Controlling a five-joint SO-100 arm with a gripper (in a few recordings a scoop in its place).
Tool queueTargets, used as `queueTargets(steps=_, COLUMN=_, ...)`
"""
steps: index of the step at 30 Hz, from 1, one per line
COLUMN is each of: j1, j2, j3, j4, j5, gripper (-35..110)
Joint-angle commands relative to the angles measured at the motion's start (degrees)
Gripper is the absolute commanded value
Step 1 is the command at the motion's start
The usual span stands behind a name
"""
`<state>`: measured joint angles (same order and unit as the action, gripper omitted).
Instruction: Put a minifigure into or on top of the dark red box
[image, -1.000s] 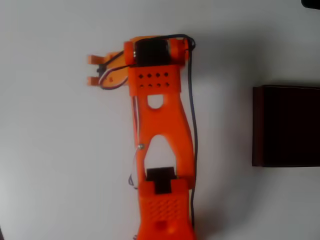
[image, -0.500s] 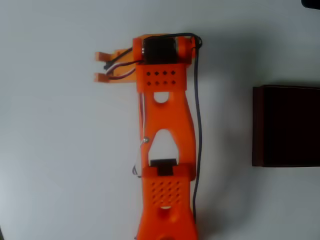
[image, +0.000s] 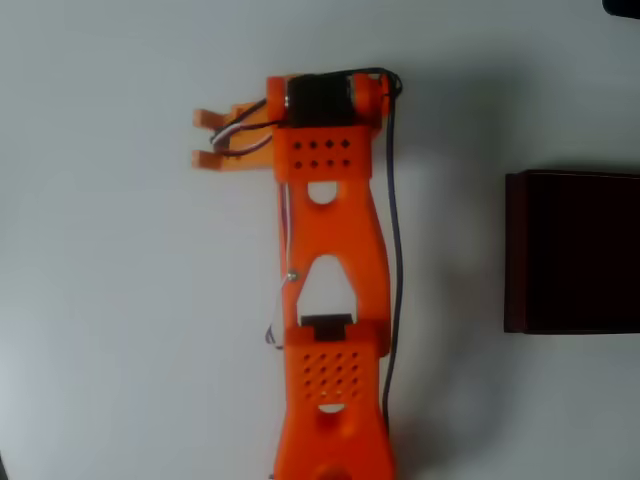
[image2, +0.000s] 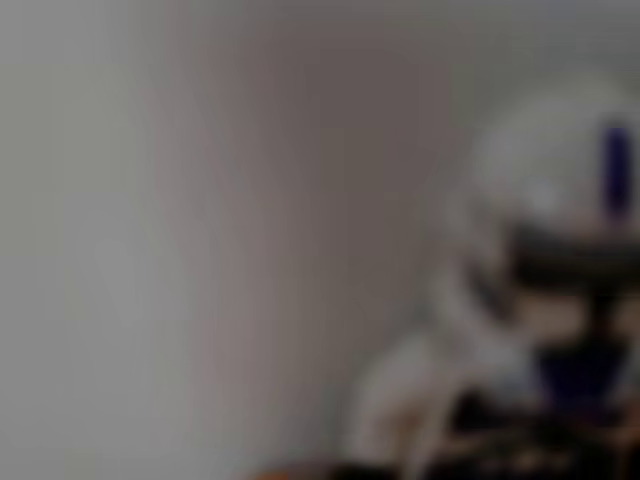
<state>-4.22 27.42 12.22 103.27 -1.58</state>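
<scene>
Looking down from the overhead view, I see the pale grey tabletop (image: 120, 330) as the biggest surface, with soft shadow around the arm. My orange arm (image: 335, 300) comes next, running from the bottom edge up the middle of the picture, a black cable (image: 393, 250) trailing along its right side and a dark motor block at its upper end. From there the wrist turns down toward the tabletop.

At the right edge sits the dark red box (image: 575, 252), its walls dark red and its inside nearly black. It lies well apart from the arm and is cut off by the frame on its right side.

The pincer (image: 203, 138) points down beneath the upper part of the arm. The two orange prongs at picture left belong to the wrist camera's mount; its two fingers are hidden beneath the arm. I cannot tell from above whether they clamp anything, since the tips are out of sight.

On the wrist view the picture is heavily blurred. The minifigure (image2: 545, 300) fills the right side very close to the lens: a white rounded helmet with a dark blue mark, a dark band across the face and more blue lower down. Whether the fingers touch it I cannot make out; the rest of that view is plain grey.
</scene>
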Motion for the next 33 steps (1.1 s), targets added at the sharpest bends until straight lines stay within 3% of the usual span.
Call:
queueTargets(steps=1, j1=0.3, j2=0.4, j3=-2.5, j4=0.9, j5=-1.2, gripper=21)
queueTargets(steps=13, j1=1.3, j2=-1.6, j3=-3.5, j4=1.0, j5=-0.4, gripper=20)
queueTargets(steps=21, j1=1.0, j2=-1.9, j3=-3.7, j4=1.1, j5=-0.3, gripper=5)
queueTargets(steps=33, j1=0.8, j2=0.5, j3=-0.6, j4=1.4, j5=0.2, gripper=0)
